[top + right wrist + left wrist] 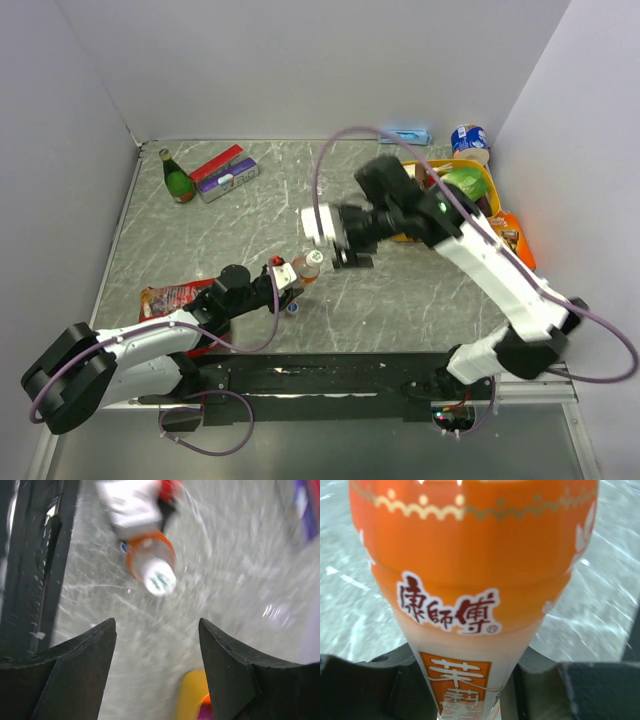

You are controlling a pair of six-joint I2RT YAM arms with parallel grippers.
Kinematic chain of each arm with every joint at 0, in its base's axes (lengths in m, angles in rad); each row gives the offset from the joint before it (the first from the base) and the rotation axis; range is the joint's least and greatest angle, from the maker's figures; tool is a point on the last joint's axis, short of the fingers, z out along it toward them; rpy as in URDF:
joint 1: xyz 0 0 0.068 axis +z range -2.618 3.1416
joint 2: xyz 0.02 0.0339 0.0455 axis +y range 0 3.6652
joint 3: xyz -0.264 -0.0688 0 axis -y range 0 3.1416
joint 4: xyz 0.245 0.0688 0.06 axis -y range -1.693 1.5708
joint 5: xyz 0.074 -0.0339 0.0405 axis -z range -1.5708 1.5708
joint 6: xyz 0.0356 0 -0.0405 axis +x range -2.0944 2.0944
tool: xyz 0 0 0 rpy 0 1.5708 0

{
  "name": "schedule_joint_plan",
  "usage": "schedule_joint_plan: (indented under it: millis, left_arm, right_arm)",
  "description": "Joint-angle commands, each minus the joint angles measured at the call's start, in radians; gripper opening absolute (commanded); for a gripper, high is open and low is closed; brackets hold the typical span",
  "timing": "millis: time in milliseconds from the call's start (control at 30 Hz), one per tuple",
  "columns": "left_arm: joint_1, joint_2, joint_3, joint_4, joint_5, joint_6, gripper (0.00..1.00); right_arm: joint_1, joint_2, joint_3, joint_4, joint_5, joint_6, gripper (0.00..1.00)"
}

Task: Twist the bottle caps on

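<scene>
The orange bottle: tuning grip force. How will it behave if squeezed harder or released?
The bottle looks glossy, so it may slip between the left fingers. Seemingly tall and slim, it probably tips easily; being round, it would likely roll.

The top external camera looks down from above the near edge over the whole table [400, 300]. The left wrist camera sits close beside the orange drink bottle [470, 570]; the right wrist camera views that bottle's top from farther off, angled downward
</scene>
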Motion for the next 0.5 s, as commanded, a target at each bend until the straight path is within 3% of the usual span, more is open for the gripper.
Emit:
schedule_joint_plan:
  millis: [0,267,467]
  left_arm:
    - [0.002,-0.032,0.062,-0.057,0.144,0.089,0.01]
    - [0.002,-0.061,0.064,-0.088,0.192,0.164,0.01]
    - [0.002,-0.081,0.057,-0.083,0.206,0.169,0.01]
  right_arm:
    - [0.088,-0.113,-0.157,0.109,-0.023,-0.358,0.73]
    - [0.173,-0.105,-0.207,0.151,-0.013,-0.375,0.70]
    - [0.177,-0.075,-0.196,0.135,0.001,-0.391,0.58]
